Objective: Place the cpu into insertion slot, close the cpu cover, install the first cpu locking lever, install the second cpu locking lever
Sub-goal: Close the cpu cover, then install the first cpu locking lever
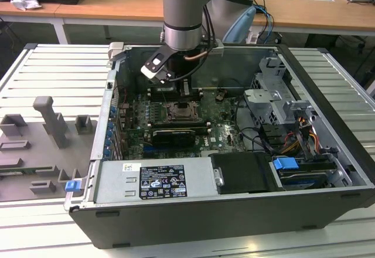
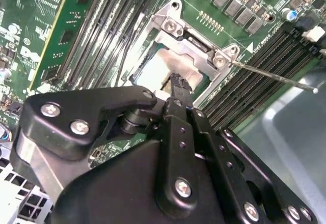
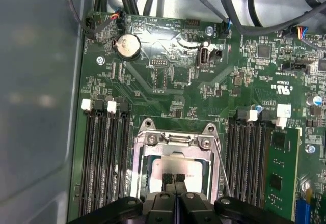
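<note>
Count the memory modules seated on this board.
1. A green memory module stands in its bank's slot farthest from the cpu; the other slots look empty. The gripper covers some slot ends, so part of the view is hidden.

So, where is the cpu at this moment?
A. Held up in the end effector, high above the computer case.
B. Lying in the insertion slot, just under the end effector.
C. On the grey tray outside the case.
B: in the first wrist view the pale cpu lies flat inside the metal rim of the insertion slot, with the end effector directly over it.
</note>
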### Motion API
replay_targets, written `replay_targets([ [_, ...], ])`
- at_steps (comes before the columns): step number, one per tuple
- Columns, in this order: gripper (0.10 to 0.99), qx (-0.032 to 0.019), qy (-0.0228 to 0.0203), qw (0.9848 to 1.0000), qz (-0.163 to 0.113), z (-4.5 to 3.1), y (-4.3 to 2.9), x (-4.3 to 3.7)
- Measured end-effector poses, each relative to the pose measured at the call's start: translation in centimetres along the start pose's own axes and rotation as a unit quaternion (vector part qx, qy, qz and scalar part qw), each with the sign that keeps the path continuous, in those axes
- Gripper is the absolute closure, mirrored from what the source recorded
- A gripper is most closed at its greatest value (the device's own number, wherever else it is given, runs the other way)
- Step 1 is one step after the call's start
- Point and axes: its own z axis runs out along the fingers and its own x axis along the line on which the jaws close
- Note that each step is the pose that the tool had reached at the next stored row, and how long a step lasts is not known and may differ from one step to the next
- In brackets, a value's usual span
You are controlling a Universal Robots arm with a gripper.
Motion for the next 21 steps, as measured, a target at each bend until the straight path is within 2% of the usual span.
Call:
replay_targets([
  [8,0.98,0.0002,0.0,1.0,0.0,-0.02,0.14,-0.01],
  [13,0.98,0.0002,0.0,1.0,0.0,-0.56,0.16,-0.03],
  [21,0.98,0.0001,0.0002,1.0,0.0,-1.0,0.19,-0.04],
])
